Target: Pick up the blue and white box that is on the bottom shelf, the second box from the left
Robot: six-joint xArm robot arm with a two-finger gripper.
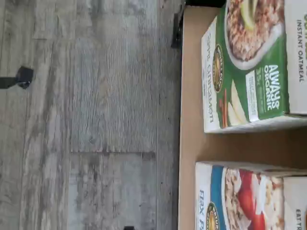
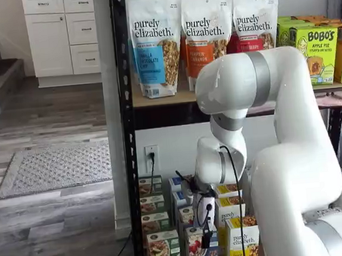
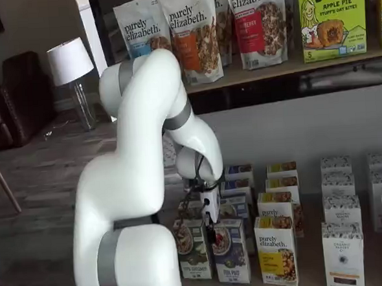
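A: Where is the blue and white box (image 3: 231,251) right now?

B: Standing upright on the bottom shelf (image 3: 316,283), front row, with the green box (image 3: 193,248) just beside it on one side and a yellow and white box (image 3: 277,250) on the other. More boxes line up in rows behind them. In both shelf views the arm (image 3: 148,184) reaches down in front of that row.

A: And the gripper?

B: The gripper (image 3: 211,231) hangs in front of the blue and white box, its white body and a cable beside it. In a shelf view the gripper (image 2: 206,237) overlaps the top of the box (image 2: 199,248). I only make out dark fingers close together or side-on, so from where I stand a gap does not show clearly. Taken with the rest, the fingers are spread as wide as they go, and nothing is between them.

A: Touching the box?

B: Cannot tell; the fingers overlap its upper edge in both shelf views.

A: Wrist view?

B: Turned on its side. It shows the shelf board (image 1: 192,120), the green box (image 1: 249,67) and part of the blue and white box (image 1: 249,196), apart from each other, with grey wood floor (image 1: 86,120) beyond the board's edge.
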